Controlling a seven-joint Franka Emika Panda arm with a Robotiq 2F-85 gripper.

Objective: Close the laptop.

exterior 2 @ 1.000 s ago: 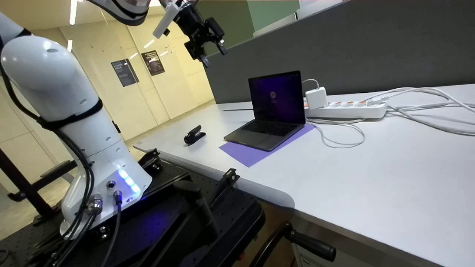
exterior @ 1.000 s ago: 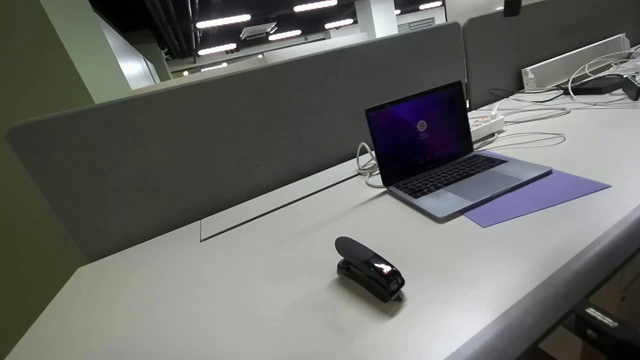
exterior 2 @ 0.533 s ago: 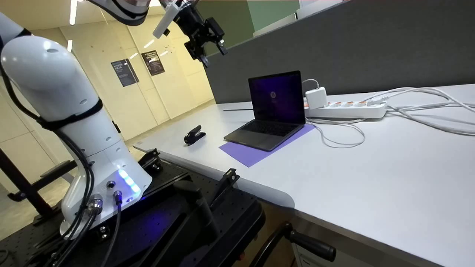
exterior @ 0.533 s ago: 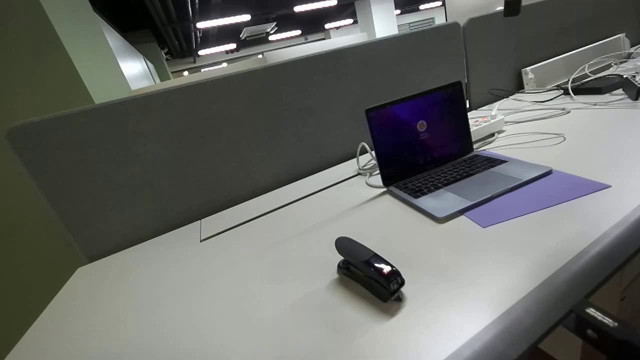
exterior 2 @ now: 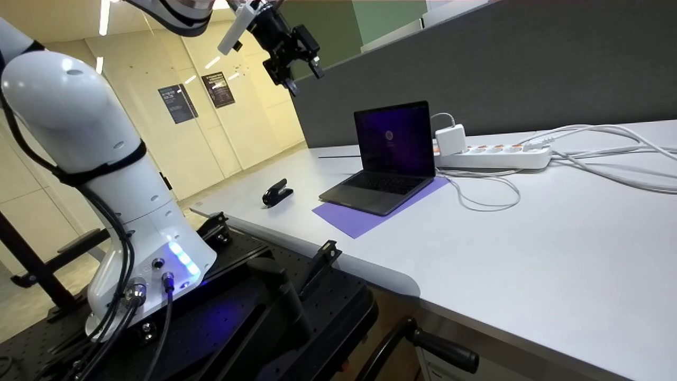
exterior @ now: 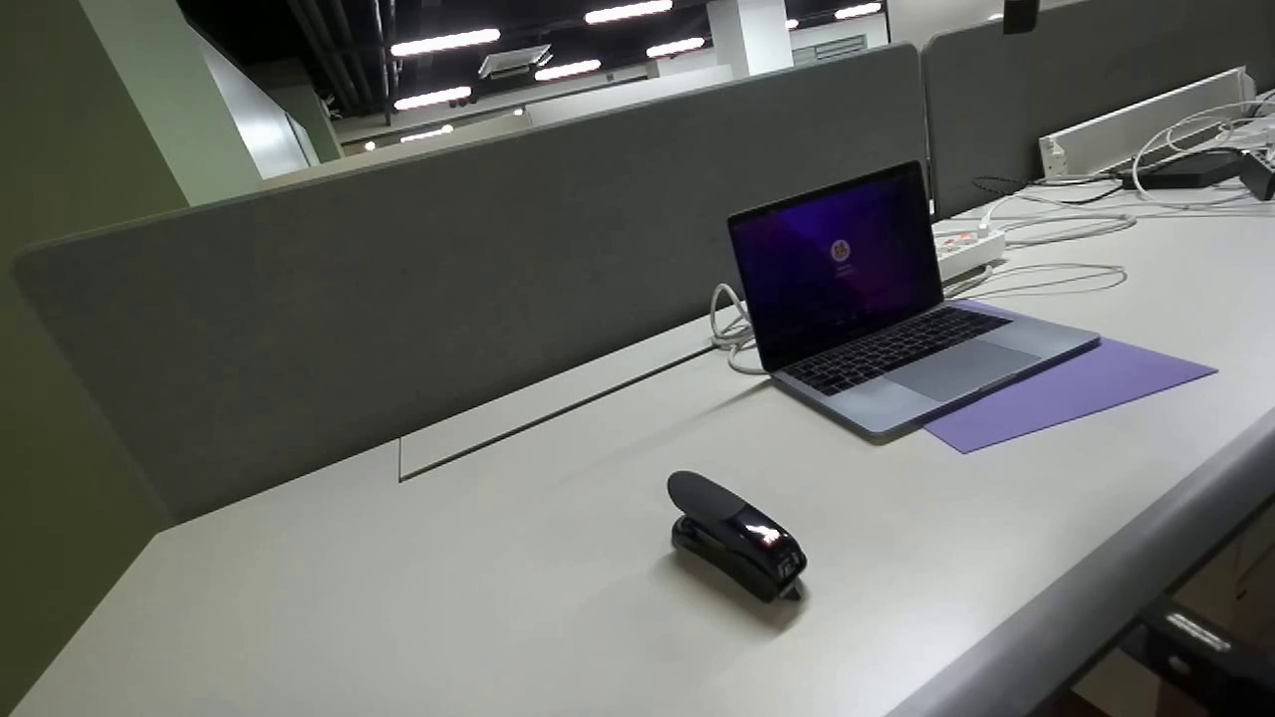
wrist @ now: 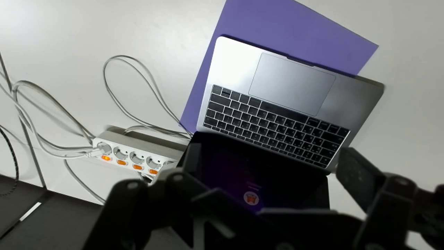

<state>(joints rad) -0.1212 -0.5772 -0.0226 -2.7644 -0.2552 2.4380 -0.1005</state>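
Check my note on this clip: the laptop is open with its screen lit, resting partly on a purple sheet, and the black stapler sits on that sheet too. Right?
Not quite: the black stapler isn't on the purple sheet; it sits directly on the desk, apart from the sheet, as both exterior views show. The rest, about the laptop, stands.

Office: desk [exterior: 448, 578] with grey partition [exterior: 518, 269].
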